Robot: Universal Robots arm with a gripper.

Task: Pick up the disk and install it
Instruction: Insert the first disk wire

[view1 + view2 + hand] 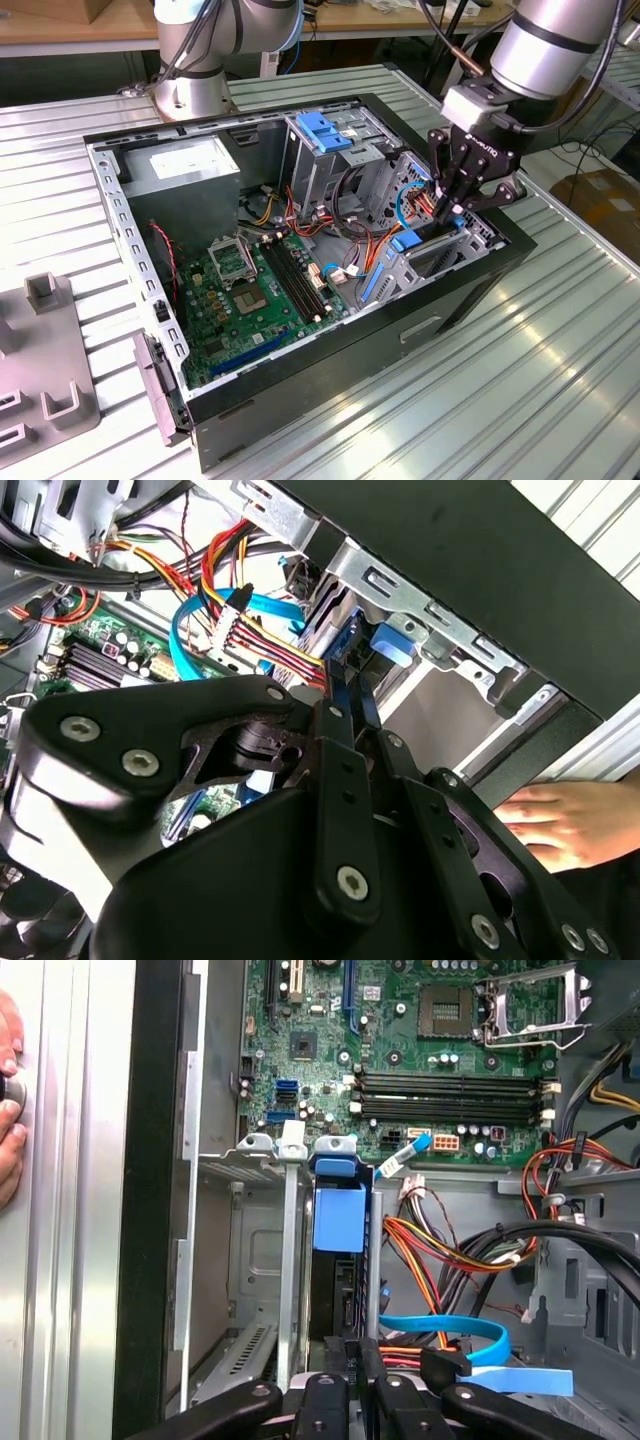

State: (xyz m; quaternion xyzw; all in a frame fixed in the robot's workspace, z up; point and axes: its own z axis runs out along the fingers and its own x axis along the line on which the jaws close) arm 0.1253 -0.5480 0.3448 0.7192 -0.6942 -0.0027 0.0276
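My gripper (452,212) reaches down into the drive cage (420,262) at the exterior view's right end of the open computer case (330,370). The disk (335,1290) stands on edge in a cage slot, dark between blue side rails, and a blue tab (338,1215) sits at its far end. In both wrist views the black fingers (325,1390) sit close together on either side of the disk's near edge (352,675). The gripper (350,720) is shut on it. Most of the disk's body is hidden by the cage walls and the fingers.
Red, orange and yellow cables (440,1250) and a blue flat cable (470,1335) crowd the cage's inner side. The motherboard (255,290) lies on the case floor. A person's hand (560,820) rests outside the case wall. A second arm's base (195,85) and a grey fixture (45,370) stand on the table.
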